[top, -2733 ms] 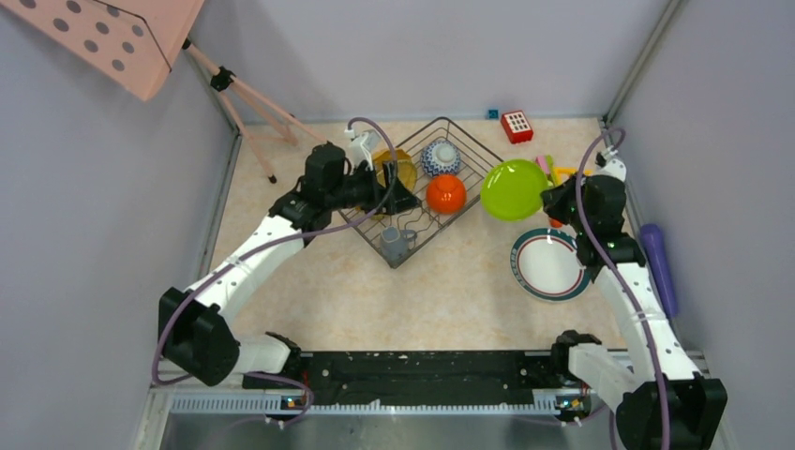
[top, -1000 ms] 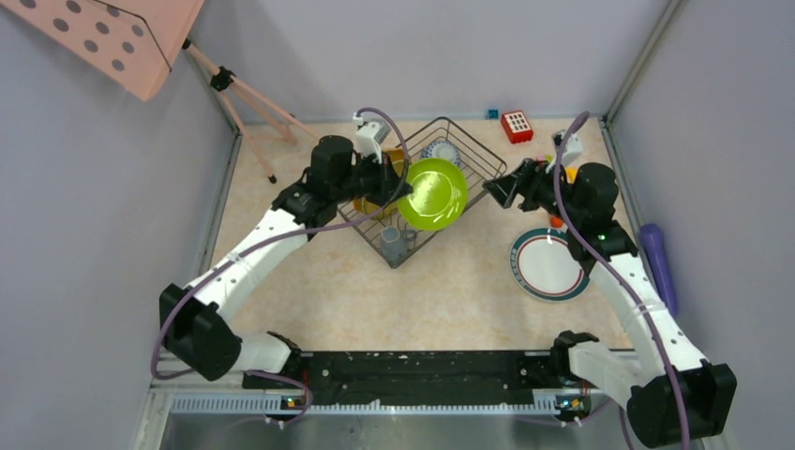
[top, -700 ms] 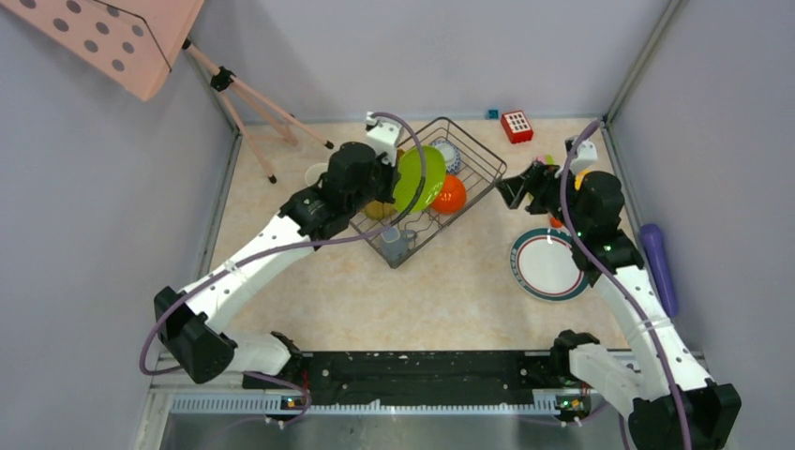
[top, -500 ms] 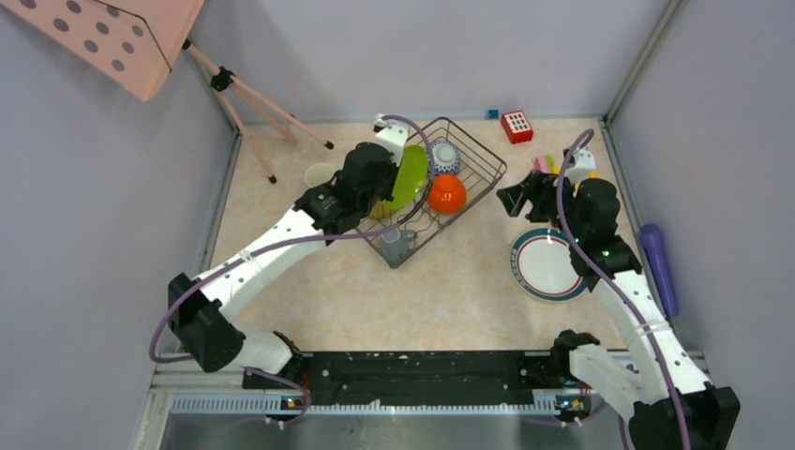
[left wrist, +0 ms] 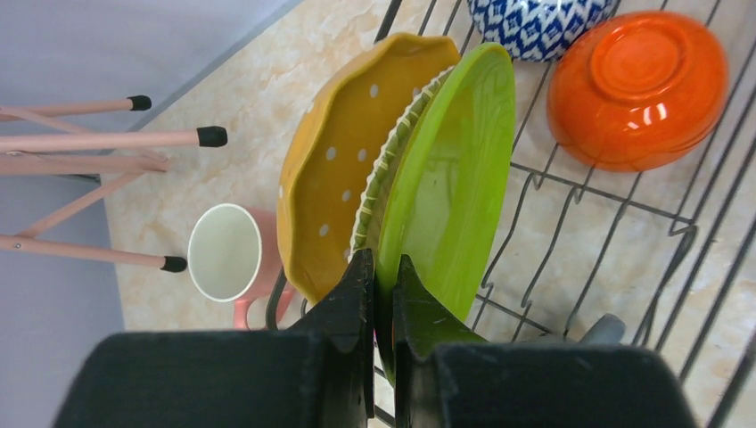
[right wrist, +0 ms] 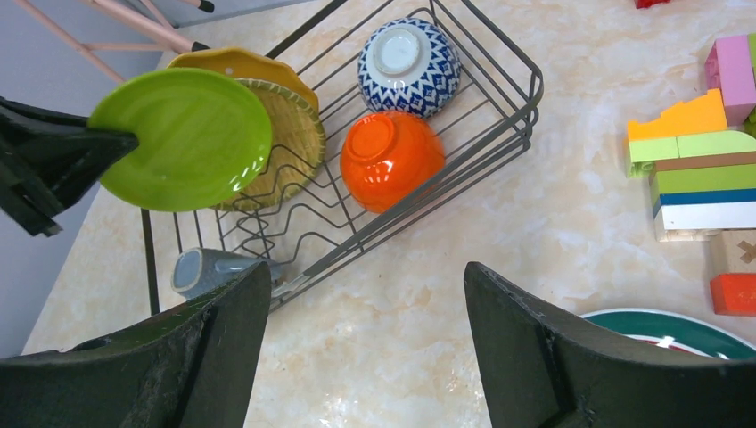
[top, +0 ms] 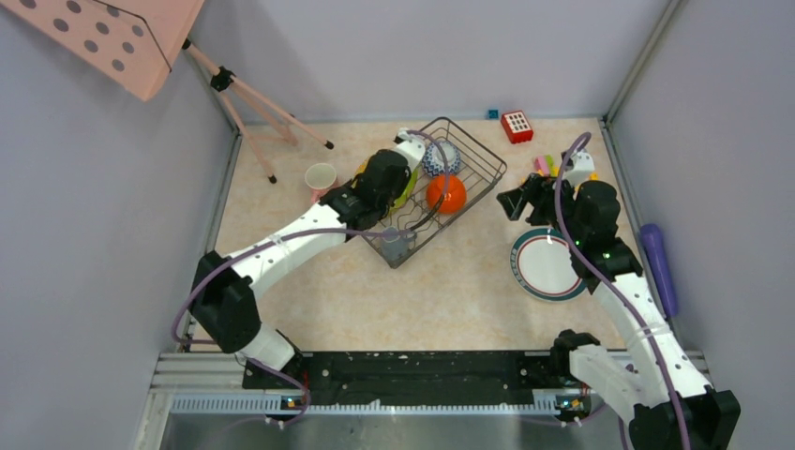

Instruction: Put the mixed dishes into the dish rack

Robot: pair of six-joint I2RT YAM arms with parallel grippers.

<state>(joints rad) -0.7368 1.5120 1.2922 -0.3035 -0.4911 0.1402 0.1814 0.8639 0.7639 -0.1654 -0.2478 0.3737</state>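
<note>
My left gripper is shut on the rim of the lime green plate. It holds the plate on edge above the dish rack, near two yellow scalloped plates. The orange-red bowl and the patterned bowl lie upside down in the rack. A grey mug lies at its near corner. The pink mug stands on the table left of the rack. My right gripper hangs open and empty over bare table, between the rack and the white green-rimmed plate.
Coloured toy blocks sit behind the white plate, and a red block lies near the back wall. A purple cylinder lies along the right wall. Pink tripod legs stand at the back left.
The left arm has taken the lime green plate from the right gripper and turned it on edge above the rack's left side, beside the yellow plates. The right gripper has opened and moved a little.
</note>
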